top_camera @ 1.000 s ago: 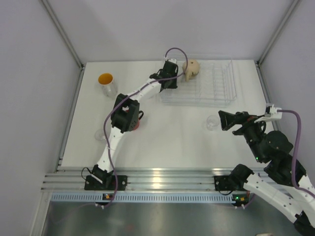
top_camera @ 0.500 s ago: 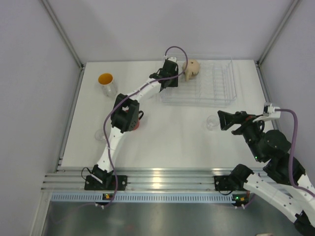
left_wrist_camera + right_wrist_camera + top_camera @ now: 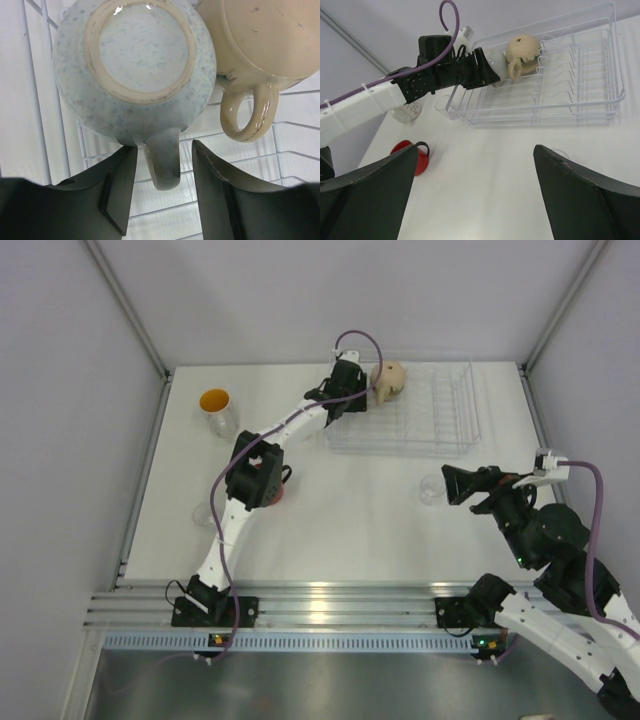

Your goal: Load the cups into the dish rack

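Observation:
The clear dish rack (image 3: pixel 440 430) stands at the back right. A tan mug (image 3: pixel 390 378) lies in its left end. In the left wrist view a white speckled mug (image 3: pixel 135 65) lies bottom-up beside the tan mug (image 3: pixel 260 30). My left gripper (image 3: pixel 164 147) is open, its fingers on either side of the white mug's handle with a gap on both sides. My right gripper (image 3: pixel 452 485) is open and empty, just right of a small clear glass (image 3: pixel 432 488). A red mug (image 3: pixel 278 490) is partly hidden by the left arm. An orange-lined white cup (image 3: pixel 216 408) stands far left.
Another small clear glass (image 3: pixel 203 513) stands by the left arm's lower link. The right wrist view shows the rack (image 3: pixel 580 100), the red mug (image 3: pixel 415 155) and the left arm (image 3: pixel 380 95) stretched across the table. Frame posts stand at the back corners.
Hardly anything: my left wrist has shifted slightly at the rack's left end, and my right gripper has stayed still.

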You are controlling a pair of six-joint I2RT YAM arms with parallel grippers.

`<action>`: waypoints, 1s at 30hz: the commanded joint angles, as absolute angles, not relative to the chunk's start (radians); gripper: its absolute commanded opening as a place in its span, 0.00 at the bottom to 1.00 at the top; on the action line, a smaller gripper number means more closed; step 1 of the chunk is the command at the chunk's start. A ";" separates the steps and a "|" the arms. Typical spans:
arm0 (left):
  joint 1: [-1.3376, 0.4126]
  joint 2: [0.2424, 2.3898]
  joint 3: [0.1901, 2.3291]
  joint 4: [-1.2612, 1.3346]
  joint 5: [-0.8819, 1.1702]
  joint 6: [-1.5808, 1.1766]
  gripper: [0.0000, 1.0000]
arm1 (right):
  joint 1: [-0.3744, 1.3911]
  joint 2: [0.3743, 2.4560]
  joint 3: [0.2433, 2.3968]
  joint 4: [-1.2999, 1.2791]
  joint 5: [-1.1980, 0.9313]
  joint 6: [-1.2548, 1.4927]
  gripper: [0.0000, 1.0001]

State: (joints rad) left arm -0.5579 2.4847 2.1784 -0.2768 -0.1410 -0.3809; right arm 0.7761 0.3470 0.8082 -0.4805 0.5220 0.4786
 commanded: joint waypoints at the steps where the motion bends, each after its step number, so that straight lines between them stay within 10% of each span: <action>1: -0.557 2.431 2.200 -0.173 -0.169 -0.379 0.54 | 0.773 0.350 0.830 -0.476 0.532 0.463 0.99; 30: -0.592 2.099 1.967 -0.129 -0.121 -0.292 0.69 | 0.773 0.393 0.851 -0.503 0.462 0.511 0.99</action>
State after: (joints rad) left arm -0.5838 2.2375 2.0071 -0.1810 -0.1429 -0.3191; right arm 0.7757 0.3679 0.8082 -0.5167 0.4953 0.4984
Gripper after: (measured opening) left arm 0.692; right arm 0.993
